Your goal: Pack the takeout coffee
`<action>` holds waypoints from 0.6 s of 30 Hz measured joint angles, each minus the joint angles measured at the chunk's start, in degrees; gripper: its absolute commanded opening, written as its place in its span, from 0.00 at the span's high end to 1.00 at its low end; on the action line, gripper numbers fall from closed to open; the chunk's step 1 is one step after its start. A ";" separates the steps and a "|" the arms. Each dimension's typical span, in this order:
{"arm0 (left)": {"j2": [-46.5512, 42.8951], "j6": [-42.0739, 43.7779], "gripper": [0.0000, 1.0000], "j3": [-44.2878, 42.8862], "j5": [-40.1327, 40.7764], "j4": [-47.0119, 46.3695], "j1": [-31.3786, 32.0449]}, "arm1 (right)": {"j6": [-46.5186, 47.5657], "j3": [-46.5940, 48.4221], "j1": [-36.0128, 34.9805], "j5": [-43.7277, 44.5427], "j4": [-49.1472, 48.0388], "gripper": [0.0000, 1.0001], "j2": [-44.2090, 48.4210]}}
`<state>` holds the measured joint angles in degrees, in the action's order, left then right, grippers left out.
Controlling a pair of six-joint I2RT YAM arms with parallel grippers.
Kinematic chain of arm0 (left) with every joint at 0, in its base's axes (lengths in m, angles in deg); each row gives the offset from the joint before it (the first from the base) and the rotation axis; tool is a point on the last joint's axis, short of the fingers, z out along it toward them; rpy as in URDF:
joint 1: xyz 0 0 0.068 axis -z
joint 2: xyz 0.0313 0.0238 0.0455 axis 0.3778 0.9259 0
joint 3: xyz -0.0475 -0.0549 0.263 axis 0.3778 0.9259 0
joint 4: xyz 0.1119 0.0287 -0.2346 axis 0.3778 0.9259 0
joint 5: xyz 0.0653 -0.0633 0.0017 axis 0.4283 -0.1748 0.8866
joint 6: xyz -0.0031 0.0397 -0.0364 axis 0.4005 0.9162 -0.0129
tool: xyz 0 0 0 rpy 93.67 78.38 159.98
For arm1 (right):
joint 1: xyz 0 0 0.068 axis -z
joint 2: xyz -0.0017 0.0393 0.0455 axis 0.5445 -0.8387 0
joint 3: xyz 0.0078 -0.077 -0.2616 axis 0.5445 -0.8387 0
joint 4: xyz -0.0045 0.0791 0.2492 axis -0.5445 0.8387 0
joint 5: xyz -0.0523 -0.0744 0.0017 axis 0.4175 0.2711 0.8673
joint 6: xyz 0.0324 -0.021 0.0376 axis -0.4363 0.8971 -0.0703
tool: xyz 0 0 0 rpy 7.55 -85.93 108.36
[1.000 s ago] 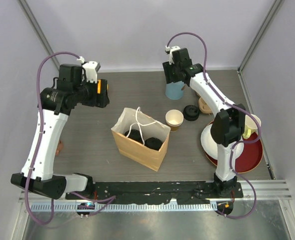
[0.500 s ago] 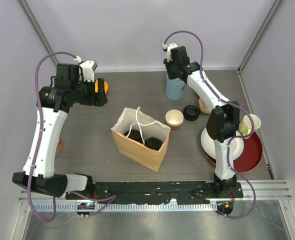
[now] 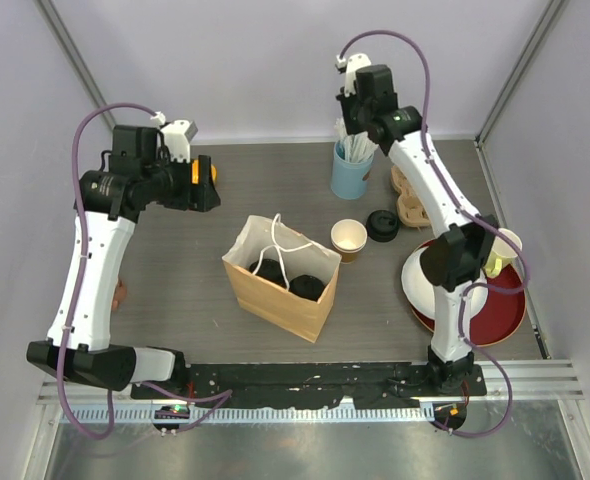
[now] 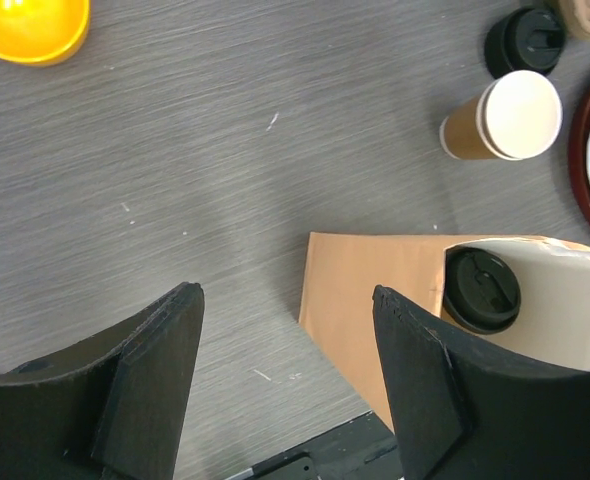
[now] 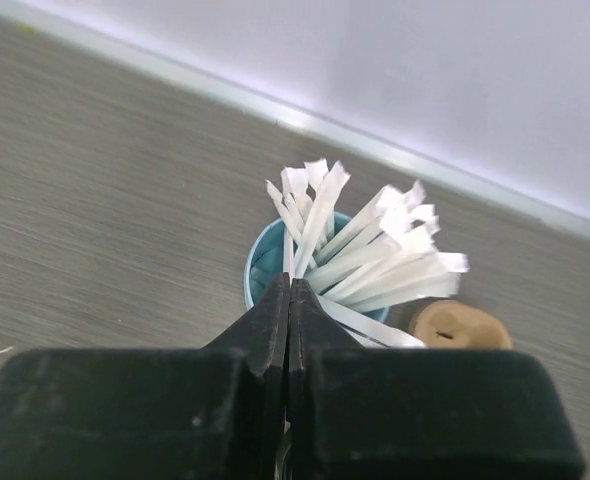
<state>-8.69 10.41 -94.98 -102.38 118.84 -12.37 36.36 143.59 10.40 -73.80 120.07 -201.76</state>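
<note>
An open kraft coffee cup [image 3: 348, 238] [image 4: 503, 118], white inside, stands right of the paper bag [image 3: 280, 295] [image 4: 375, 290]. Its black lid [image 3: 382, 225] [image 4: 525, 42] lies beside it on the table. Two lidded cups [image 3: 307, 287] sit inside the bag; one [image 4: 482, 290] shows in the left wrist view. My left gripper [image 3: 203, 185] [image 4: 287, 293] hangs open and empty above the table left of the bag. My right gripper [image 3: 365, 128] [image 5: 291, 285] is shut just above the light-blue cup of straws [image 3: 351, 175] [image 5: 265, 275], with a white wrapped straw [image 5: 291, 262] pinched at its tips.
An orange bowl [image 3: 210, 172] [image 4: 30, 25] lies at the back left. A tan round object [image 3: 410, 205] [image 5: 450, 325] sits right of the blue cup. A red tray [image 3: 510, 315] at the right holds a white plate [image 3: 420, 280] and a pale yellow cup [image 3: 503, 250].
My right gripper has closed from open and risen off the blue cup, so the straws now show. The left arm has hardly moved.
</note>
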 measured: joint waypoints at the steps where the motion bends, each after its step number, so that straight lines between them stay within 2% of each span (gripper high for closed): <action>1: 0.00 0.00 0.28 -0.09 -0.92 -0.11 -0.04 | -0.07 0.55 0.00 -0.07 0.59 0.99 1.33; 6: 0.00 0.24 0.25 -1.33 -8.61 -1.55 -0.15 | -1.81 1.09 -0.20 -3.34 3.39 0.99 12.96; 12: -0.17 0.50 0.20 -2.29 -19.04 -8.94 -0.09 | -5.75 1.20 -1.18 -6.99 6.43 0.99 28.79; 16: 1.97 2.08 0.18 -7.85 -22.29 -12.35 1.99 | -9.99 0.55 -1.73 -14.78 8.13 0.99 34.47; 18: 4.20 4.07 0.17 -12.57 -22.03 -13.51 5.16 | -13.16 -0.37 -2.45 -19.37 8.28 0.99 35.17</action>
<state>-4.50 14.48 -107.55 -124.41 105.33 -7.21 23.20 143.21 7.96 -93.17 128.36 -166.59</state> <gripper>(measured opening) 0.815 0.036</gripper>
